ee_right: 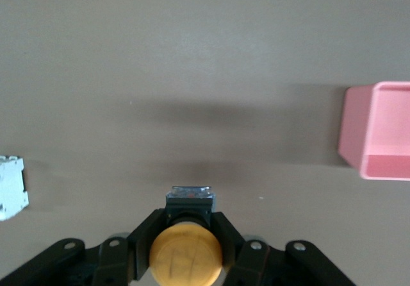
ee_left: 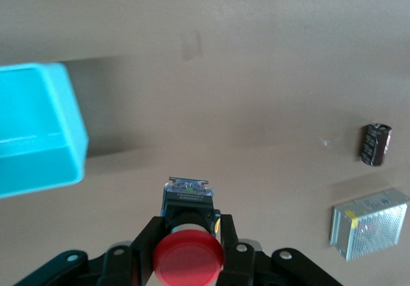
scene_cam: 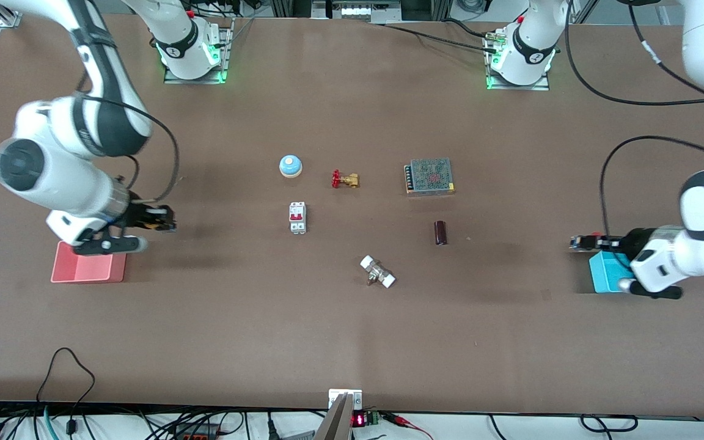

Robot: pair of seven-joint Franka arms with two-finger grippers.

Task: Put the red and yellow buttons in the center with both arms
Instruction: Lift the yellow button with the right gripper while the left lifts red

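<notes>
My left gripper (scene_cam: 579, 242) is shut on the red button (ee_left: 189, 258) and holds it in the air over the table beside the cyan bin (scene_cam: 605, 273). In the left wrist view the black fingers (ee_left: 148, 233) clamp its black body (ee_left: 187, 204). My right gripper (scene_cam: 165, 219) is shut on the orange-yellow button (ee_right: 186, 255) and holds it over the table beside the pink bin (scene_cam: 89, 267). The brown tabletop centre (scene_cam: 364, 226) lies between the two grippers.
Round the centre lie a blue-and-white bell (scene_cam: 290, 165), a brass valve with a red handle (scene_cam: 345, 179), a meshed power supply (scene_cam: 429, 176), a white breaker (scene_cam: 297, 217), a dark capacitor (scene_cam: 441, 233) and a white-ended fitting (scene_cam: 377, 272).
</notes>
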